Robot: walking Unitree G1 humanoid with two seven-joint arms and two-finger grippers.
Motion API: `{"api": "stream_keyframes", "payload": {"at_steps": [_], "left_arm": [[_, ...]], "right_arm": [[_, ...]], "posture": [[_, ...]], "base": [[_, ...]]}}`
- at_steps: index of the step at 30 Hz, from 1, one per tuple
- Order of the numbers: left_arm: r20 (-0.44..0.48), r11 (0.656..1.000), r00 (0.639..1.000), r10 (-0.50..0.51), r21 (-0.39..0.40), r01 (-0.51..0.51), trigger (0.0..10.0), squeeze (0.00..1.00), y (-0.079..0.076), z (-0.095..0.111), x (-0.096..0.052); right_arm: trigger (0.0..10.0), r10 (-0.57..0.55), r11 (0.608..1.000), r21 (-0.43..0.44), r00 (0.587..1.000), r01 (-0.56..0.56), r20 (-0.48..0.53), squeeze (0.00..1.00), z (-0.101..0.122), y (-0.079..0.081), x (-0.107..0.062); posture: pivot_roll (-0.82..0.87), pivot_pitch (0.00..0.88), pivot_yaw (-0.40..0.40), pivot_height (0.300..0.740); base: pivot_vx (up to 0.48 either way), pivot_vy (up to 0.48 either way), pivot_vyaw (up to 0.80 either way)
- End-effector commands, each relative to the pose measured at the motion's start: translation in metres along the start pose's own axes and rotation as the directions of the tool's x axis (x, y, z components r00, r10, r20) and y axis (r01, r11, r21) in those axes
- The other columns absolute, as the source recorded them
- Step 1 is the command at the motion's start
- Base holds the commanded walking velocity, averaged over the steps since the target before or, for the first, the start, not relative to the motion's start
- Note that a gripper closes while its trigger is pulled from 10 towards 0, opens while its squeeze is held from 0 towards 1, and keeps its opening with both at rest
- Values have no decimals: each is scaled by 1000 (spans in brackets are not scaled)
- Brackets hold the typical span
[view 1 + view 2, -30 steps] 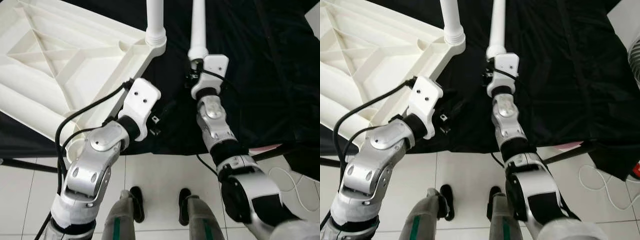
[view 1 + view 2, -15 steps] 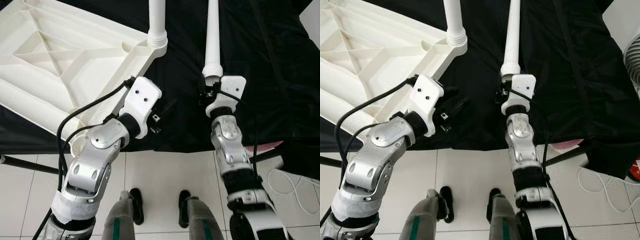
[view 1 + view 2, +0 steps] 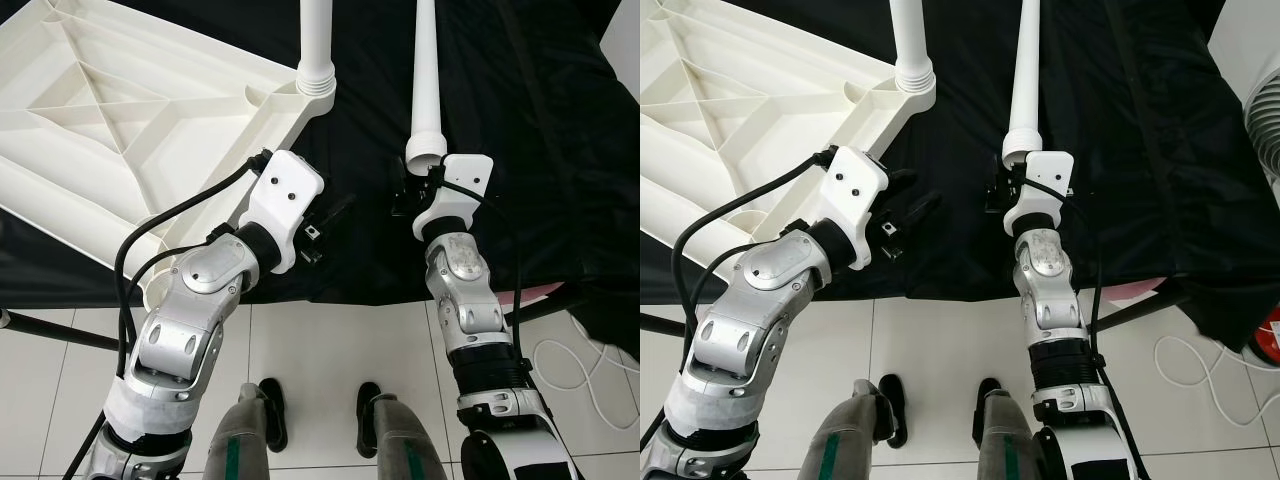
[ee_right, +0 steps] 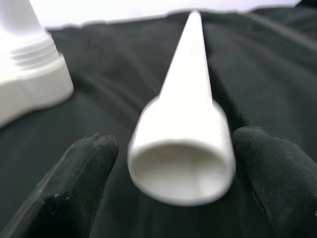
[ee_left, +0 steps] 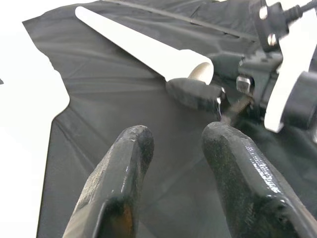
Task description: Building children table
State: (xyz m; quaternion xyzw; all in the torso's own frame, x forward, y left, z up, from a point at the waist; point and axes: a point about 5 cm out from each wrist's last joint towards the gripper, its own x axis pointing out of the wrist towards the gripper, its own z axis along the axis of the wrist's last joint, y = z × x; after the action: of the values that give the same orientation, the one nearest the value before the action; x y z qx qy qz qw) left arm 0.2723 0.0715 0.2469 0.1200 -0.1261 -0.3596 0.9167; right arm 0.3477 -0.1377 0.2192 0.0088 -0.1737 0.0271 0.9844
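1. Left eye view — the white tabletop (image 3: 120, 120) lies upside down on the black cloth (image 3: 540, 150), ribs up. One leg (image 3: 316, 40) already stands in its corner socket, so part of the build looks done. A loose leg (image 3: 428, 80) lies on the cloth, well apart from the tabletop, its open end just before the right gripper (image 3: 405, 190).
2. Right eye view — the left gripper (image 3: 910, 205) hovers over the cloth beside the tabletop's edge, holding nothing.
3. Left wrist view — the left gripper's fingers (image 5: 124, 168) stand apart over bare cloth; the loose leg lies ahead, next to the right gripper.
4. Right wrist view — the right fingers (image 4: 84, 163) are spread either side of the loose leg's open end (image 4: 181, 163), a gap showing only on the left side — not clamped. Judged from this, grasping and fitting this leg is left to do; other sockets cannot be seen.
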Motion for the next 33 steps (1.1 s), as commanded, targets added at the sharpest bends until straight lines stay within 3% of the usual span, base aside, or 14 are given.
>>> {"api": "stream_keyframes", "payload": {"at_steps": [1,5,21,33], "left_arm": [[-6,1000,1000,26,-6,-26,10000,0,-1,-4,0],[3,1000,1000,27,-4,-27,10000,0,-1,-3,0],[4,1000,1000,31,-4,-31,10000,0,0,-3,0],[2,999,999,36,1,-36,10000,0,1,-3,-1]], "right_arm": [[10000,9,1000,14,1000,-9,-14,0,-1,1,-2],[10000,1,1000,16,999,0,-53,0,4,2,12],[10000,-23,999,21,976,29,-215,0,-14,4,27],[10000,-75,997,10,970,80,-233,0,-18,9,37]], "posture": [[14,216,42,740],[18,203,40,740],[20,210,50,740],[30,216,56,740]], "base": [[0,0,0],[0,0,0],[0,0,0],[0,0,0]]}}
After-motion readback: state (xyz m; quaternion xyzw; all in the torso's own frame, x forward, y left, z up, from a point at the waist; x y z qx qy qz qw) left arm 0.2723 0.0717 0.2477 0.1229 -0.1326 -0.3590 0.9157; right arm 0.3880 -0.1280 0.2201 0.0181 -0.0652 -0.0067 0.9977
